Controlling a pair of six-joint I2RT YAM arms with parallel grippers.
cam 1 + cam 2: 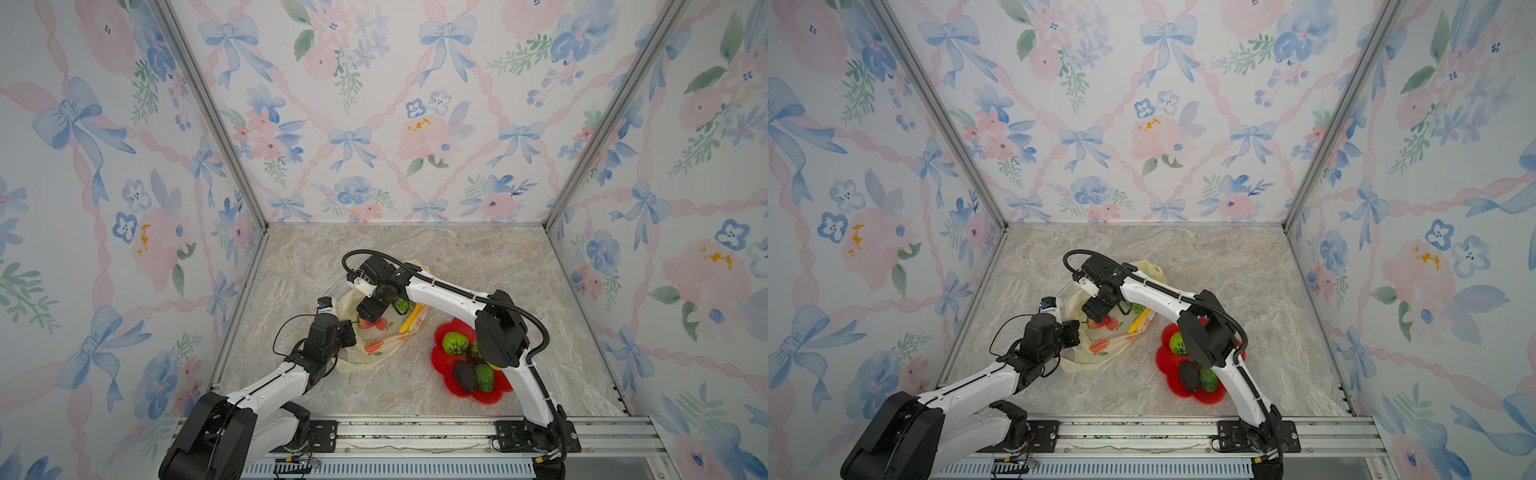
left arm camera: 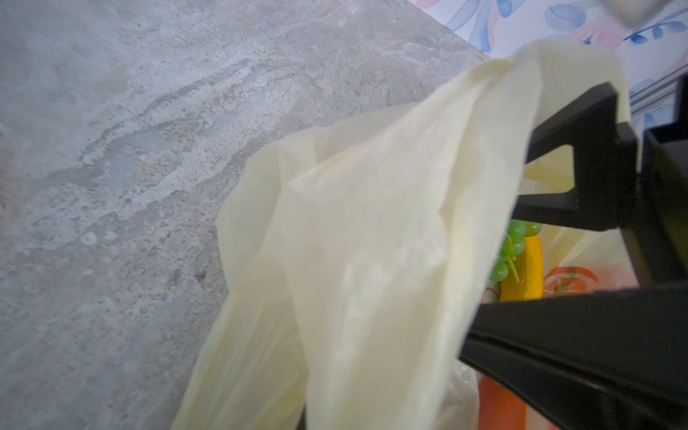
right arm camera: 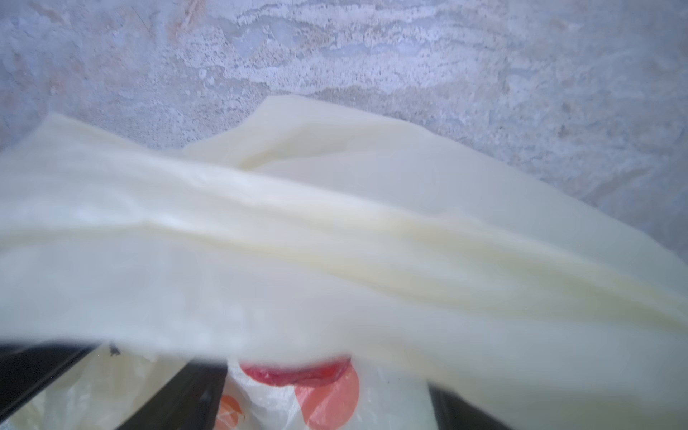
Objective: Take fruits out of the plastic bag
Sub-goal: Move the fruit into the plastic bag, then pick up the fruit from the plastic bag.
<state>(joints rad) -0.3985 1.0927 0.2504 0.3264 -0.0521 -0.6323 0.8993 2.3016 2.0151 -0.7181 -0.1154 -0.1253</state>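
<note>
The pale yellow plastic bag (image 1: 374, 349) (image 1: 1100, 353) lies mid-table with its mouth lifted. My left gripper (image 1: 348, 332) (image 1: 1074, 332) is shut on the bag's near-left edge; in the left wrist view the bag film (image 2: 372, 242) hides its jaws. My right gripper (image 1: 369, 312) (image 1: 1096, 312) (image 2: 495, 268) (image 3: 316, 402) reaches down into the bag mouth, jaws wide apart. A red strawberry (image 1: 368, 323) (image 3: 298, 372) sits between the black fingers (image 3: 186, 394), under film. Inside the bag also lie a yellow banana (image 1: 411, 318) (image 2: 521, 271) and green grapes (image 1: 401, 305) (image 2: 512, 242).
A red flower-shaped plate (image 1: 440, 361) (image 1: 1165, 365) stands right of the bag, partly under my right arm. It holds a bumpy green fruit (image 1: 455, 343), a dark avocado (image 1: 464, 376) and another green fruit (image 1: 484, 377). Walls enclose three sides.
</note>
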